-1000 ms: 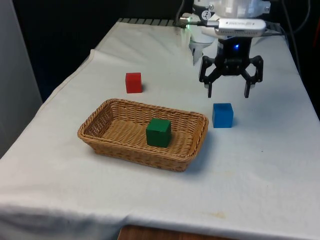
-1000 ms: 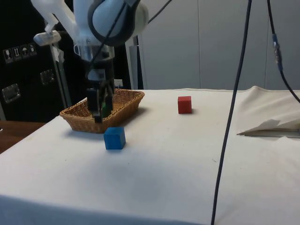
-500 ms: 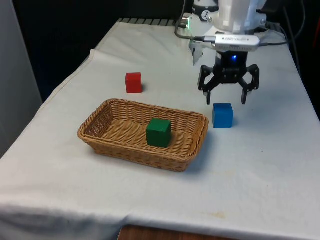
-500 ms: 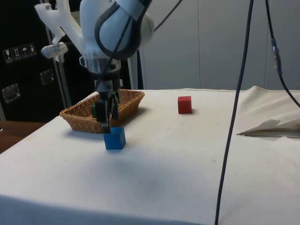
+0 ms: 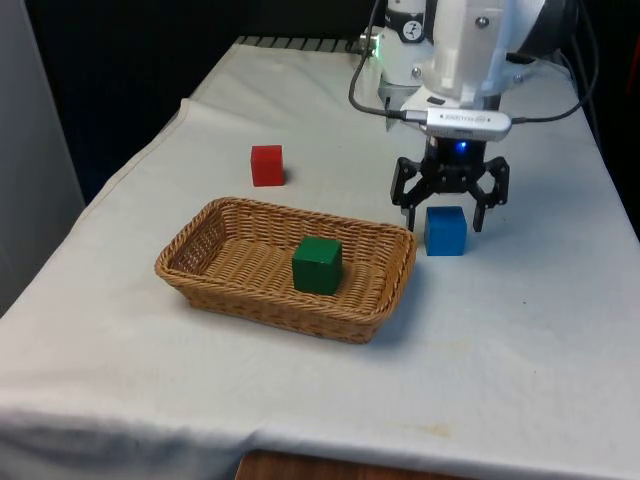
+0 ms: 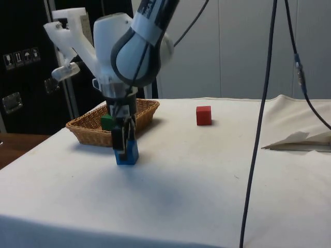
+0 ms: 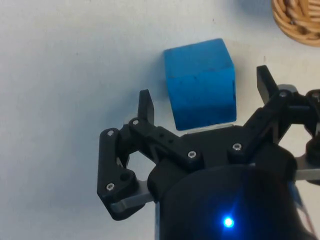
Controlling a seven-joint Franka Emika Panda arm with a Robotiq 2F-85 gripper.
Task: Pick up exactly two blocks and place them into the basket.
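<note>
Wrist view: fingers (image 7: 146, 106) wide, straddling blue block (image 7: 201, 83) (basket (image 5: 262, 296) rim near).

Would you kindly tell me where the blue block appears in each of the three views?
Front view: blue block on the cloth, at the basket's right, between the open fingers.
Side view: blue block before the basket, under the gripper.
Wrist view: blue block between the fingers.
Shared landmark: the basket.
</note>
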